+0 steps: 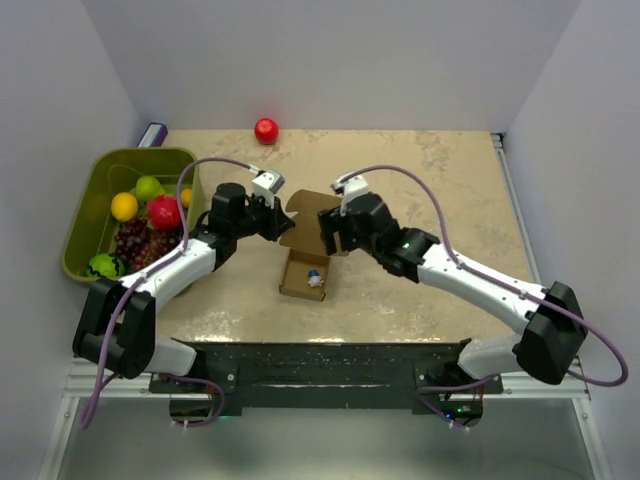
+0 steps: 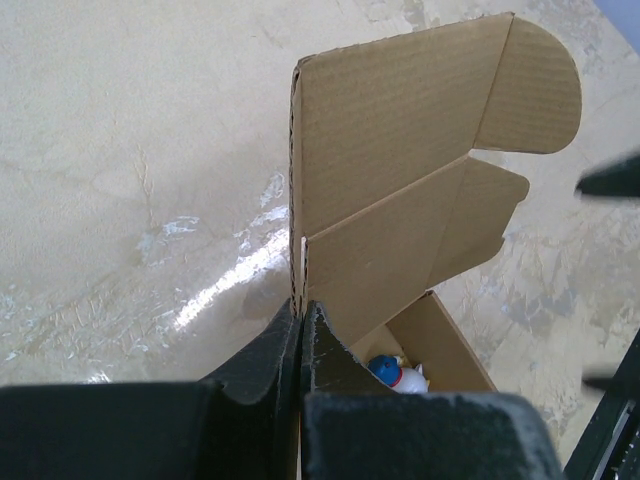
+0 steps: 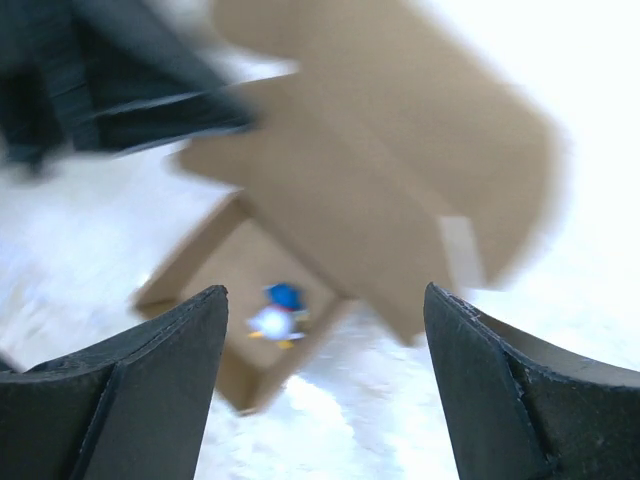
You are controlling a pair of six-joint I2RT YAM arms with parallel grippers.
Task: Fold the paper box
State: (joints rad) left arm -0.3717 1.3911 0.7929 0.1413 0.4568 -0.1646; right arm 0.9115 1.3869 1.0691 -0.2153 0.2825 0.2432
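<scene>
Left claw (image 2: 301,318) pinched tight on the raised lid edge of the paper box (image 2: 400,150). Right claw (image 3: 325,300) spread wide just above the box, gripping nothing. Box sits open on the surface (image 1: 430,180), small toy figure (image 3: 275,320) inside.

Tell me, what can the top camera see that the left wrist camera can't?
Only the top camera shows the green bin full of fruit and the red round thing by the far wall. Only the left wrist camera shows, up close, the left gripper pinched shut on the edge of the paper box lid. Both show the box with its lid standing open and the little blue and white toy inside.
</scene>
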